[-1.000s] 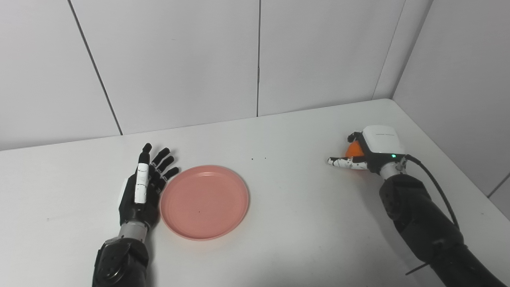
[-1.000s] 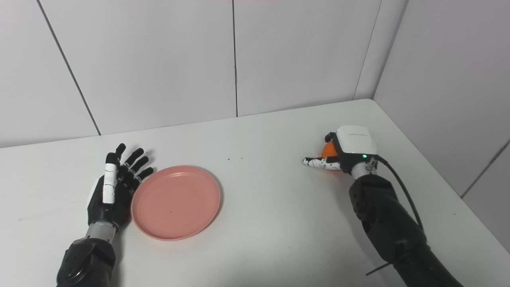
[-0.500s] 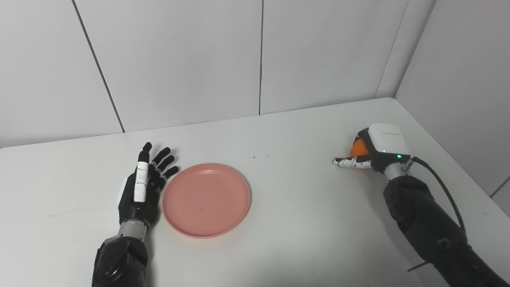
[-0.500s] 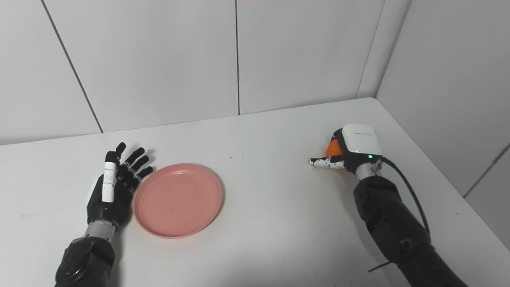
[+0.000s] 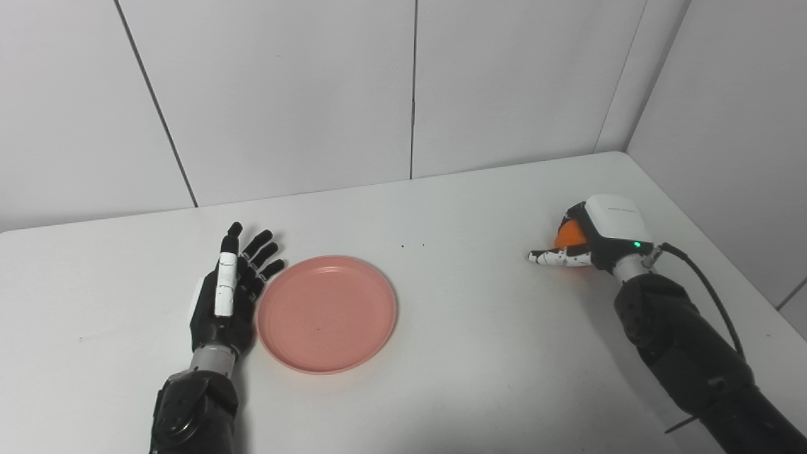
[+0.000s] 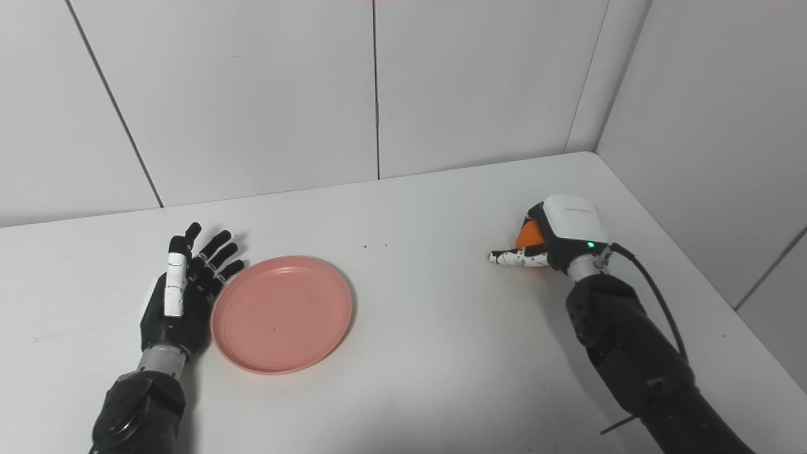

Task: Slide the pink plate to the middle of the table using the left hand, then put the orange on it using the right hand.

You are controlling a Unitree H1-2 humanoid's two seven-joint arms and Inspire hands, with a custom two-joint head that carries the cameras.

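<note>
Pink and empty, the plate [image 5: 326,313] lies flat on the white table [image 5: 441,353], left of the middle. The left hand [image 5: 228,296] rests just beside its left rim with its fingers spread and holding nothing. Far to the right, the right hand [image 5: 592,236] is curled around the orange [image 5: 567,235], thumb sticking out.

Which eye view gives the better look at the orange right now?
Neither by much. The right eye view shows slightly more of the orange, an orange patch beside the right hand that wraps it. The left eye view shows the same sliver, mostly hidden by the hand's white back. Whether it is lifted is unclear in both.
</note>
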